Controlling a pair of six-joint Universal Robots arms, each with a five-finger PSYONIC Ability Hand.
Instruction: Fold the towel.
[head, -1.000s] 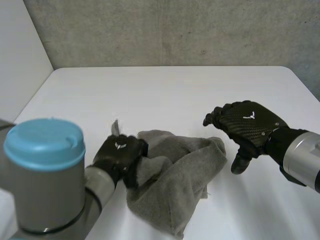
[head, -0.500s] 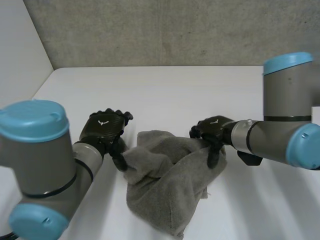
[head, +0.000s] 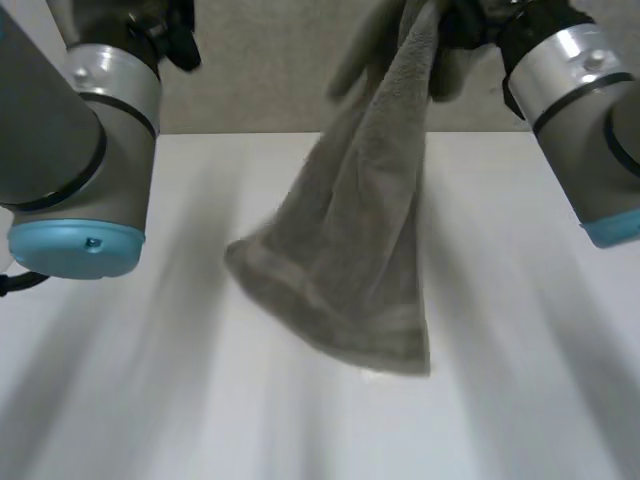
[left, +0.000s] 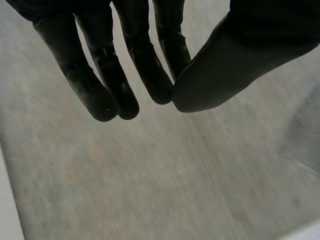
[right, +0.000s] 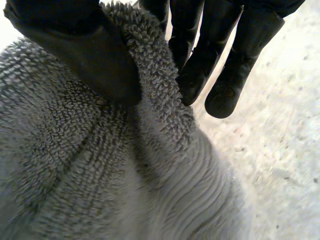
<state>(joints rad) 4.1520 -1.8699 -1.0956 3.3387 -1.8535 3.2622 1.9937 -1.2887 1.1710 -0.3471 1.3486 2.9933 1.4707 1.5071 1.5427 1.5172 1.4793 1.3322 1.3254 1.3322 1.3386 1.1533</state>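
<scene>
The grey towel (head: 360, 250) hangs in the air from one bunched end, and its lower edge dangles just above the white table (head: 530, 400). My right hand (head: 462, 28) is raised high and holds that upper end. In the right wrist view its thumb (right: 85, 55) pinches a fold of the towel (right: 100, 165) against the fingers (right: 197, 65). My left hand (head: 172, 30) is raised at the other side, apart from the towel. In the left wrist view the left hand's fingers (left: 100, 80) are drawn together against the thumb with nothing between them.
A grey concrete wall (head: 260, 90) stands behind the table. Both forearms reach up and across the upper corners of the head view, the left arm (head: 70, 150) and the right arm (head: 590, 110).
Both arms have risen from the table. The right hand has lifted the towel, which now hangs instead of lying crumpled. The left hand has come away from the towel and closed empty.
</scene>
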